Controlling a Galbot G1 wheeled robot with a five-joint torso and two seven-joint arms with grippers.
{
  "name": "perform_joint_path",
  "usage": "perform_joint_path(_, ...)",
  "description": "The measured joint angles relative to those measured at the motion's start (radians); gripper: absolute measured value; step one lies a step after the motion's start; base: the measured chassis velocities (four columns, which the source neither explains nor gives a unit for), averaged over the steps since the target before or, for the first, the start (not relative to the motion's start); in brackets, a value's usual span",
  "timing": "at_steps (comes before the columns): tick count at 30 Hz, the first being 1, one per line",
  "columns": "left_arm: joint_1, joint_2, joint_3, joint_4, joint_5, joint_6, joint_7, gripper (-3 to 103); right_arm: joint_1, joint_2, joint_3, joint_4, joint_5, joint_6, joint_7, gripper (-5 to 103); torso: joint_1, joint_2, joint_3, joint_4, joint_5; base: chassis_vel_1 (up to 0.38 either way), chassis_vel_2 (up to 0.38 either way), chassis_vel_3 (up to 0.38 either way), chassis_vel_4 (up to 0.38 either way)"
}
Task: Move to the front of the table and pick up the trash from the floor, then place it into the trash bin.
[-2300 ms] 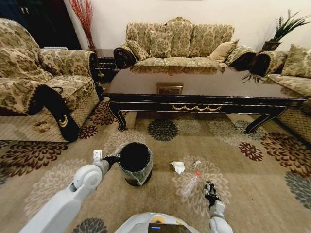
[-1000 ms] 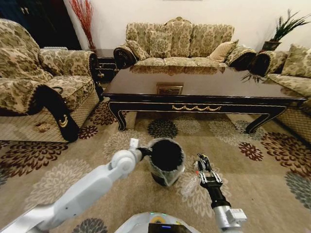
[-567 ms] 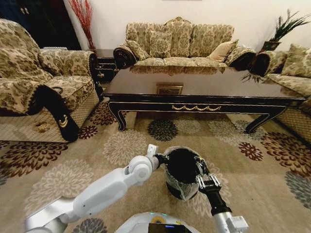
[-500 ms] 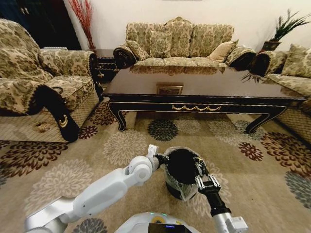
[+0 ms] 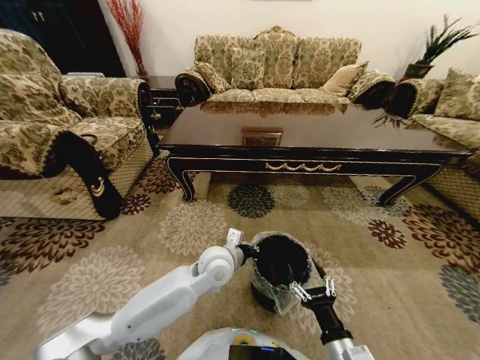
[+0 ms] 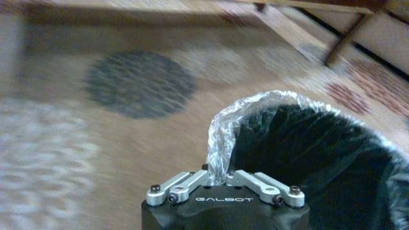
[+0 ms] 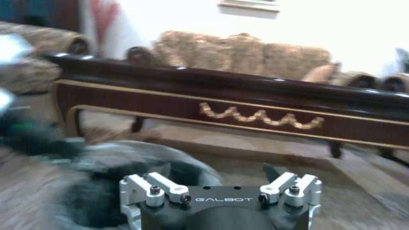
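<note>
Carpet (image 5: 90, 277) floral beige; table (image 5: 315, 135) glossy, sofas (image 5: 277, 64) around.

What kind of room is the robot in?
Most likely a living room. There is a sofa with cushions, a long dark coffee table in front of it, and a flowery carpet on the floor.

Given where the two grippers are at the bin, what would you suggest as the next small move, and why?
Probably draw the right gripper back from the bin. Its fingers are spread open at the bin's near rim and look empty, so it seems done there. The left gripper is shut on the liner at the rim, steadying the bin.
</note>
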Motion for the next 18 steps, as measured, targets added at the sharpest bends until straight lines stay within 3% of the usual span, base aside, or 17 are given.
perform_joint_path(2,0.089,0.097,-0.153,-0.013,0.033,-0.008,0.058,3,0.061,-0.011,0.015,-0.022,0.072,-0.036,0.051,100,0.000,0.000,0.000,0.0010,0.0006,0.000,0.000,0.000,0.000)
perform_joint_path(3,0.089,0.097,-0.153,-0.013,0.033,-0.008,0.058,3,0.061,-0.011,0.015,-0.022,0.072,-0.036,0.051,100,0.000,0.000,0.000,0.0010,0.0006,0.000,0.000,0.000,0.000)
perform_joint_path(4,0.132,0.148,-0.225,-0.017,0.037,-0.016,0.085,3,0.098,-0.017,0.024,-0.045,0.121,-0.066,0.091,100,0.000,0.000,0.000,0.0020,0.0009,0.000,0.000,0.000,0.000)
perform_joint_path(6,0.156,0.176,-0.264,-0.017,0.038,-0.022,0.100,3,0.117,-0.021,0.028,-0.060,0.152,-0.084,0.111,100,0.000,0.000,0.000,0.0017,0.0007,0.000,0.000,0.000,0.000)
perform_joint_path(7,0.184,0.209,-0.315,-0.012,0.038,-0.032,0.122,3,0.152,-0.030,0.034,-0.092,0.214,-0.124,0.149,100,0.000,0.000,0.000,0.0021,0.0005,0.000,0.000,0.000,0.000)
perform_joint_path(10,0.186,0.220,-0.347,0.007,0.029,-0.042,0.144,3,0.171,-0.032,0.042,-0.126,0.264,-0.162,0.176,100,0.000,0.000,0.000,0.0015,0.0012,0.000,0.000,0.000,0.000)
perform_joint_path(13,0.185,0.206,-0.375,0.032,0.013,-0.050,0.179,3,0.208,-0.038,0.031,-0.189,0.340,-0.259,0.220,100,0.000,0.000,0.000,-0.0009,-0.0003,0.000,0.000,0.000,0.000)
perform_joint_path(14,0.185,0.206,-0.375,0.032,0.013,-0.050,0.179,3,0.208,-0.038,0.031,-0.189,0.340,-0.259,0.220,100,0.000,0.000,0.000,-0.0009,-0.0003,0.000,0.000,0.000,0.000)
perform_joint_path(17,0.254,0.203,-0.463,0.009,-0.008,-0.058,0.182,3,0.302,-0.078,-0.042,-0.277,0.463,-0.382,0.290,100,0.000,0.000,0.000,0.0005,0.0004,0.000,0.000,0.000,0.000)
perform_joint_path(18,0.254,0.203,-0.463,0.009,-0.008,-0.058,0.182,3,0.302,-0.078,-0.042,-0.277,0.463,-0.382,0.290,100,0.000,0.000,0.000,0.0005,0.0004,0.000,0.000,0.000,0.000)
